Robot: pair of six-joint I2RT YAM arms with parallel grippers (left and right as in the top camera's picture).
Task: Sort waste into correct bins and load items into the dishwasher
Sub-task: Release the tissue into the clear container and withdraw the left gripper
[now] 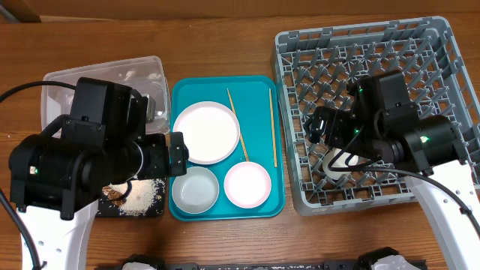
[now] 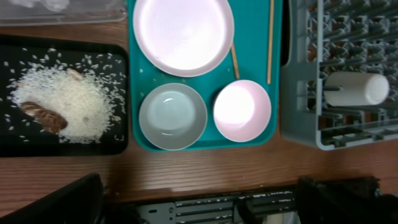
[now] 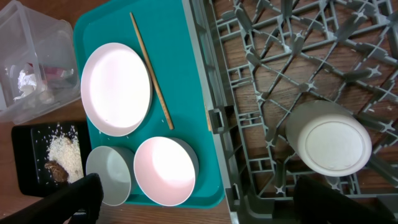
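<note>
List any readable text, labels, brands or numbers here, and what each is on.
None readable. Teal tray, plate, white bowl, pink bowl, cup, grey rack and clear tub show no print.
Red wrapper inside the tub: too blurred to tell.

Nothing legible shows in any view. The plate (image 1: pixel 206 131), the pink bowl (image 1: pixel 247 184), the pale bowl (image 1: pixel 195 187), the cup (image 2: pixel 354 88), the teal tray (image 1: pixel 259 112) and the grey rack (image 1: pixel 442 45) carry no readable writing, label, brand or number.
</note>
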